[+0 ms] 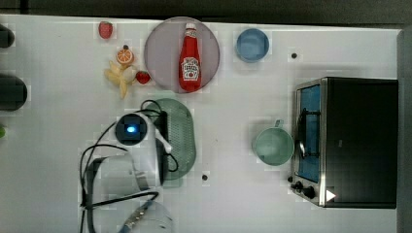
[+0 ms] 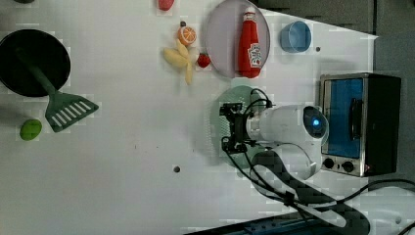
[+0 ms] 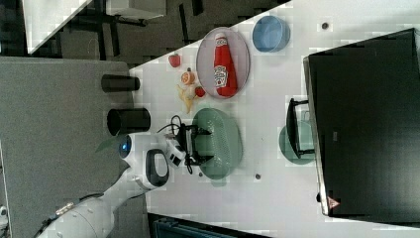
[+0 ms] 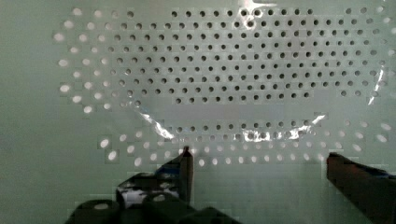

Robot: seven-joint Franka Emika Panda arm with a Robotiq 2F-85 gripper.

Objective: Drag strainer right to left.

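Claw (image 4: 259, 158) fingers are spread wide and grasping nothing; on my wrist view I see one dark fingertip (image 4: 186, 161) and its partner well apart, both low over the dotted inner surface of the strainer (image 4: 224, 70). From the top view, the strainer (image 1: 182, 133) lies on the white table (image 1: 58, 145) near the middle, just below the grey plate (image 1: 165, 53) that carries the ketchup bottle (image 1: 190, 58). The arm covers the strainer's edge on the top view's left. In the right view the claw (image 3: 199, 145) sits over the strainer's (image 3: 223, 144) rim on the right view's left, fingers pointing into the basin. I cannot tell whether the fingertips touch the plastic. The green mug (image 1: 273, 145) stands well apart on the top view's right, just beside the toaster oven (image 1: 350, 141). The blue bowl (image 1: 252, 44) sits near the plate, and toy fruit (image 1: 124, 70) lies on the plate's other side.
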